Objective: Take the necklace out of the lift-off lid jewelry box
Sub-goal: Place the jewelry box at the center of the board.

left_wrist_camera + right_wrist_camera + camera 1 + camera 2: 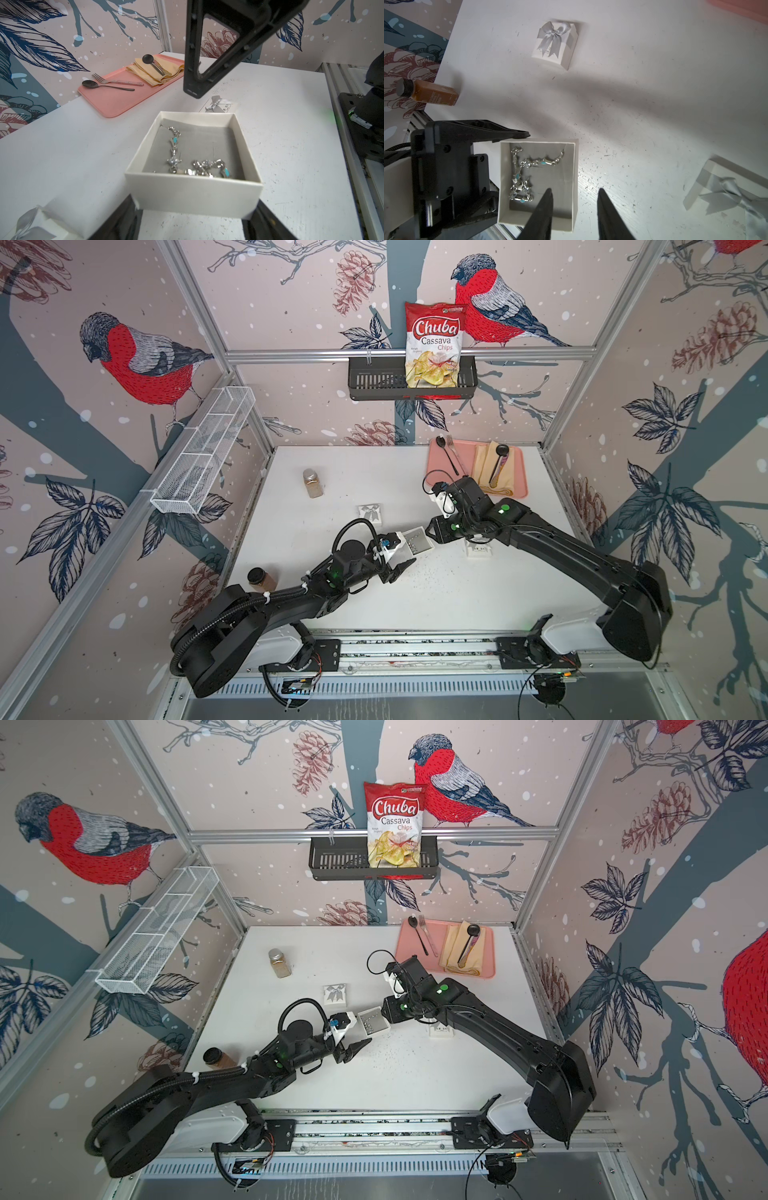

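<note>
The white jewelry box (193, 195) stands open with its lid off, near the table's middle in both top views (419, 542) (373, 1021). A silver necklace (176, 153) with turquoise bits lies on its grey lining (525, 176). My left gripper (191, 216) is shut on the box, one finger at each near corner. My right gripper (574, 193) hovers over the box's far side (430, 531). Its jaws are apart, one fingertip (549, 192) over the lining and the other beyond the box wall. They hold nothing.
A white lid with a grey bow (726, 193) lies beside the box under the right arm. A second bow-topped white box (370, 512) sits behind. A pink tray (515, 489) with cutlery and a napkin is at the back right. Spice jars stand at the left (313, 483) (262, 578).
</note>
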`<state>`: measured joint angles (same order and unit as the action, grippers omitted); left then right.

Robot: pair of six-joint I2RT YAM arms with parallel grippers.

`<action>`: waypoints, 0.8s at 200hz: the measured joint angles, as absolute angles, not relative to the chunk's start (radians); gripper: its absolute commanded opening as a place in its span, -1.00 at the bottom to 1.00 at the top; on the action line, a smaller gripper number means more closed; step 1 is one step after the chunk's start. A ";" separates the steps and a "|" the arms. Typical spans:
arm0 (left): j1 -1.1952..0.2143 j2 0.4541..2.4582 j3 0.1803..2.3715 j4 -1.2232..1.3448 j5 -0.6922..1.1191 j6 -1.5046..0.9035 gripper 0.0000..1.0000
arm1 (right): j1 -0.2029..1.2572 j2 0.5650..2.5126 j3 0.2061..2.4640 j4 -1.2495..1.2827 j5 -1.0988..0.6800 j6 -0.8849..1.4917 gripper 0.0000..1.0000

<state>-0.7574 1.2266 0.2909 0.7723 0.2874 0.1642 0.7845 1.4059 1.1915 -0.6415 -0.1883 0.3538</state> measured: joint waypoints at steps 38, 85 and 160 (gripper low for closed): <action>-0.757 1.229 0.292 0.772 0.287 0.164 0.21 | 0.820 1.412 1.199 -0.655 -0.181 0.369 -0.22; -0.757 1.229 0.300 0.772 0.287 0.165 0.22 | 0.836 1.462 1.195 -0.690 -0.128 0.371 -0.62; -0.757 1.225 0.291 0.758 0.260 0.166 0.97 | 0.889 1.501 1.197 -0.684 -0.020 0.372 -1.00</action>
